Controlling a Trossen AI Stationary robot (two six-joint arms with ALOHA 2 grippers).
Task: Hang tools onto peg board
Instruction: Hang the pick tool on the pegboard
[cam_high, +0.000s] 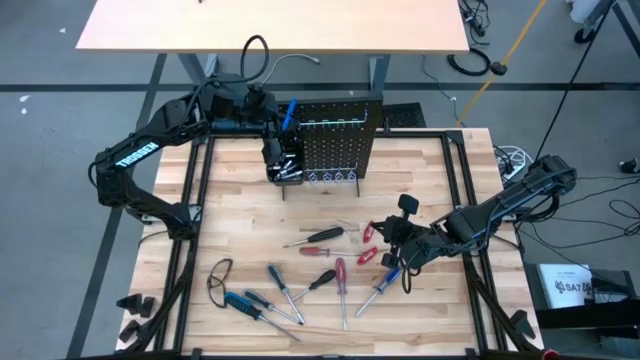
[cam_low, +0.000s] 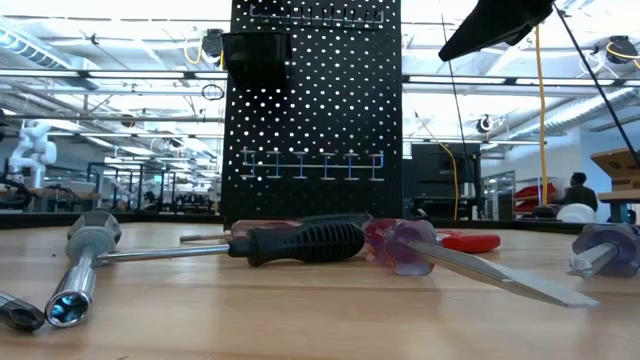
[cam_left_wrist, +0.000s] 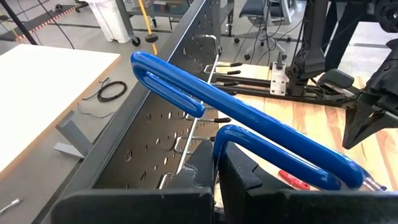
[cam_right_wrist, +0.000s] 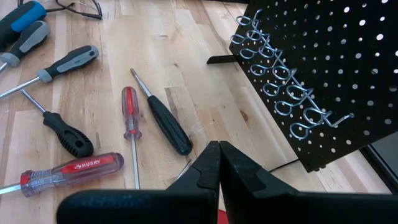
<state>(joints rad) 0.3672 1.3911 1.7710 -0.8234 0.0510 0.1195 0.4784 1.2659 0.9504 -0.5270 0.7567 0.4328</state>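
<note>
My left gripper (cam_high: 287, 120) is up at the peg board's (cam_high: 335, 140) top left corner, at about 11 o'clock from the bench (cam_high: 240, 215) centre; its jaws are closed on blue-handled pliers (cam_left_wrist: 249, 134), whose two blue handles stick up past the board's top edge in my left wrist view. Just below it, on the board's left side, hangs the black bin (cam_high: 284, 165); from above it seems to hold something silvery, but I cannot make out what; from the low view the bin (cam_low: 256, 52) shows only its dark front.

My right gripper (cam_high: 405, 262) is held well above the bench at about 4 o'clock, jaws pressed together with nothing between them; in its wrist view the closed tips (cam_right_wrist: 216, 167) point at the row of wire hooks (cam_right_wrist: 280, 81) on the board's lower face, and those hooks carry nothing.

The other tools lie flat on the bench in front of the board, from 5 to 8 o'clock: a black screwdriver (cam_high: 322, 235), a red screwdriver (cam_high: 340, 275), red pliers (cam_high: 368, 232) just beside my right gripper, a blue screwdriver (cam_high: 238, 300) and a pair of glasses (cam_high: 220, 272) at 8 o'clock.
</note>
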